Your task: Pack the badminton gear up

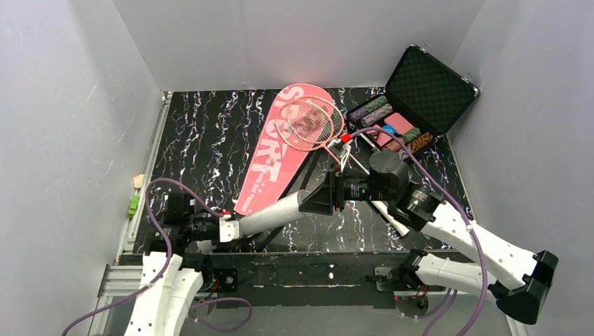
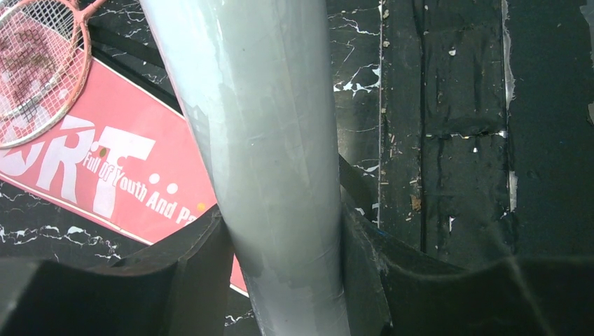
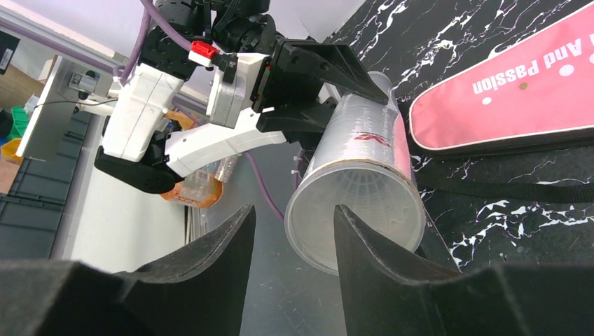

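My left jaws are clamped around the grey-white tube point(image 2: 273, 140), gripping it toward the end farthest from my right arm. The tube's open mouth points at my right jaws, which stand apart with nothing between them, the rim just ahead of their tips. A shuttlecock point(image 3: 358, 199) shows inside the mouth. Beyond, the pink bag point(image 1: 270, 161) lies flat on the surface point(image 1: 203, 140), with two rackets point(image 1: 308, 124) resting on its wide end.
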Motion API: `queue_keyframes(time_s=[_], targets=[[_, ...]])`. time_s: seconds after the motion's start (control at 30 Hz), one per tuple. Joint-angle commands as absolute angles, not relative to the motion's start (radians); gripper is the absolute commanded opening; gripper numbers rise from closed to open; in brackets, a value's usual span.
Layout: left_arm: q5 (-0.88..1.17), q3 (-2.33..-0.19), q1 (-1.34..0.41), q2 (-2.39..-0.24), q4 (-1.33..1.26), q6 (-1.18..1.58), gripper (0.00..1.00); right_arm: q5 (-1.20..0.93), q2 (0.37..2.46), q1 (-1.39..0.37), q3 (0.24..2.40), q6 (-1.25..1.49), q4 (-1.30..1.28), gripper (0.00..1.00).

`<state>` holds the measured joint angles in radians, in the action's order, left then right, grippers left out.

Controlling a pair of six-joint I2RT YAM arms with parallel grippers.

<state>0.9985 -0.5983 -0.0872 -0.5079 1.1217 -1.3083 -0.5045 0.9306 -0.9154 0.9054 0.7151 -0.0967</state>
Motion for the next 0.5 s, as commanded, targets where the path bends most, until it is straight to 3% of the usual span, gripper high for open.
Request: queue_keyframes(time_s=[0.0,0.47], targets=[[1.083,-0.636,-0.089,-0.515,1.098,-1.312,0.0,-0.518,0.963,-0.914,0.941,0.717,-0.059,0.53],[1.06,-0.659,-0.089,-0.554,1.072,-1.268,0.0,-0.488,1.046,-0.941,1.013,0.675,-0.15,0.55]])
